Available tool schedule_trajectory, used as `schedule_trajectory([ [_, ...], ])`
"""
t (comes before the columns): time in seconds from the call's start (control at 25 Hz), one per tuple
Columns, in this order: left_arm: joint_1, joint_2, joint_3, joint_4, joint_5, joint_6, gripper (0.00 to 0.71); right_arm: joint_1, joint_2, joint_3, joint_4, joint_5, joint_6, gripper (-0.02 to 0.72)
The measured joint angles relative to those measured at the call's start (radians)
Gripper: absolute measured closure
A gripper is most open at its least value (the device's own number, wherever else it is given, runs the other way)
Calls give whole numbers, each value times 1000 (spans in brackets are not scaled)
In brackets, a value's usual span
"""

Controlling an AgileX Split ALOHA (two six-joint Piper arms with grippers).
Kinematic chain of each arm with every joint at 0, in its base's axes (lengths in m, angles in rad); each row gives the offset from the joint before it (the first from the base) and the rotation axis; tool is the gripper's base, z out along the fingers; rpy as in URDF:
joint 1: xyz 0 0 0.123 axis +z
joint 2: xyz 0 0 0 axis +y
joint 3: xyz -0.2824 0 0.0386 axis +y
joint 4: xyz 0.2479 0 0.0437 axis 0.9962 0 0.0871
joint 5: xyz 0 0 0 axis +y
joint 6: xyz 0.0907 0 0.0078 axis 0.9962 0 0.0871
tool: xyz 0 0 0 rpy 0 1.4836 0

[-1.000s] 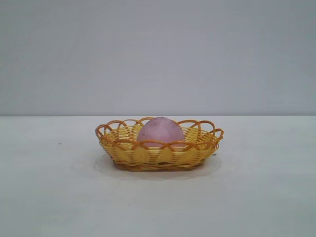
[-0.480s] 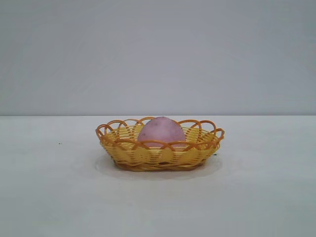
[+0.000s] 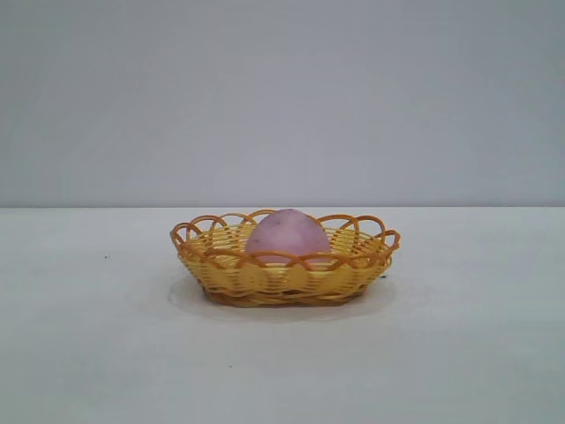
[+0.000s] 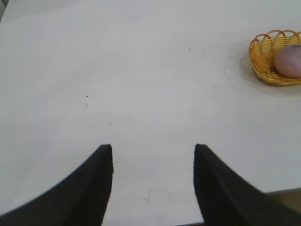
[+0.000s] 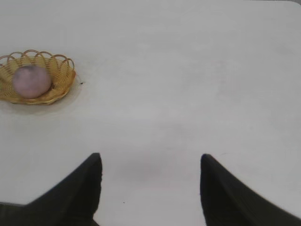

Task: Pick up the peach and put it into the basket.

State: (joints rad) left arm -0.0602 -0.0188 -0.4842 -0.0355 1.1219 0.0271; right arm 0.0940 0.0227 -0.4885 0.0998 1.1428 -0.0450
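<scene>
The basket [image 3: 284, 261] has nudged very slightly leftward, back from its rightward shift.

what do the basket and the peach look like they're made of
Basket: woven strands, wicker or possibly plastic imitation; the even yellow weave and slightly glossy orange looped rim leave it open.
Peach: matte pink-mauve skin with no shine and faint dark specks; whether it is real fruit or a foam or plastic model cannot be told.

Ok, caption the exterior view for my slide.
Rounded pink-mauve peach resting inside the shallow yellow wicker basket on a white table.
</scene>
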Motion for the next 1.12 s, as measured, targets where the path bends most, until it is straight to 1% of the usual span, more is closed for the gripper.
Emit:
schedule_trajectory([
  [1.12,0,0,1,0,0,0,331,0,-40,0,2,0,0,309],
])
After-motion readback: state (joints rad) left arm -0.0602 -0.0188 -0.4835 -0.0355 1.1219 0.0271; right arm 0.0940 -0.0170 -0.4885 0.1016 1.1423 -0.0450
